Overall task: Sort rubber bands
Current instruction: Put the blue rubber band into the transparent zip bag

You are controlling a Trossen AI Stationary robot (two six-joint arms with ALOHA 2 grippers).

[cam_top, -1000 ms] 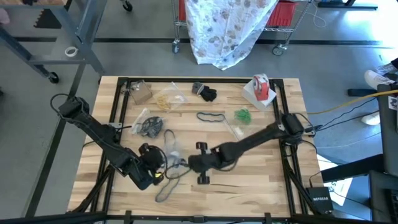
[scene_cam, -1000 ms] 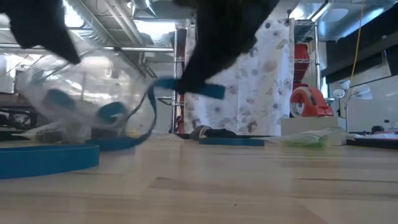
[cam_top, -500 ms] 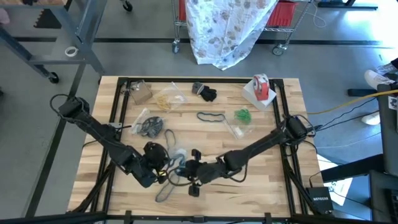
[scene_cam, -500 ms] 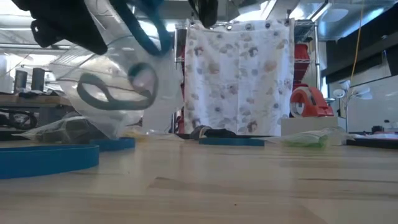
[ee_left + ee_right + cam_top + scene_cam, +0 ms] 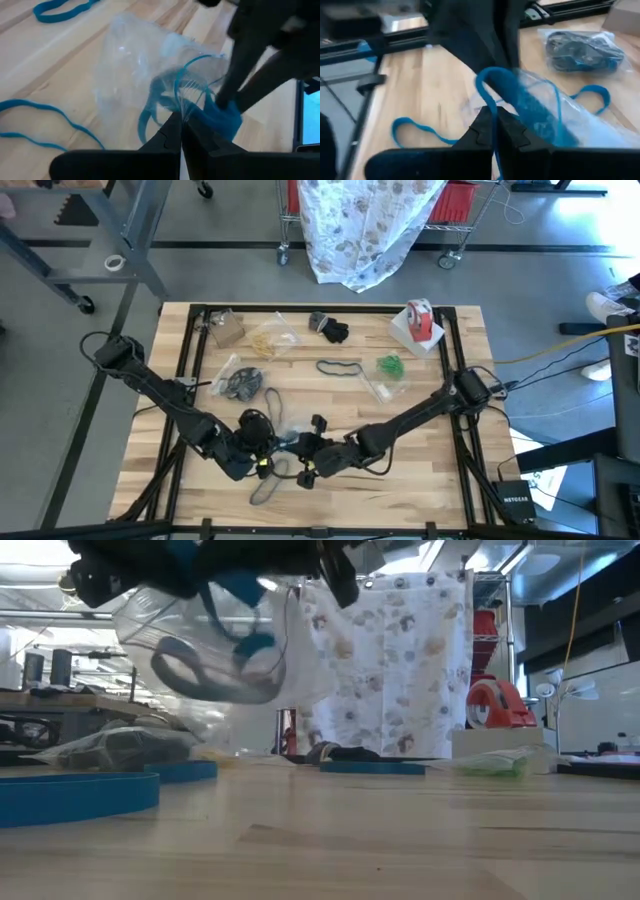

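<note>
I have the table (image 5: 420, 470) filling the centre of the high view, with both arms meeting at its lower middle. Between them hangs a clear bag (image 5: 215, 645), lifted off the wood in the upper left of the low view, with a few teal bands inside.

My left gripper (image 5: 262, 455) has its jaws pressed together on the bag's film; the left wrist view shows the plastic bunched right at the fingertips. My right gripper (image 5: 305, 465) is likewise clamped, on a teal rubber band (image 5: 492, 95) at the bag's mouth, the loop draped over its fingers.

The other rubber bands are scattered: a long teal loop (image 5: 40, 127) flat on the wood at lower left of the left wrist view, a green bunch (image 5: 389, 365) at upper right of the table, a dark loop (image 5: 340, 367) near centre.

I judge these bands light, limp and stretchy, likely to cling to the film and spring back when freed. I'd pinch a single strand, not a bundle, and hold the bag near its opening.
</note>
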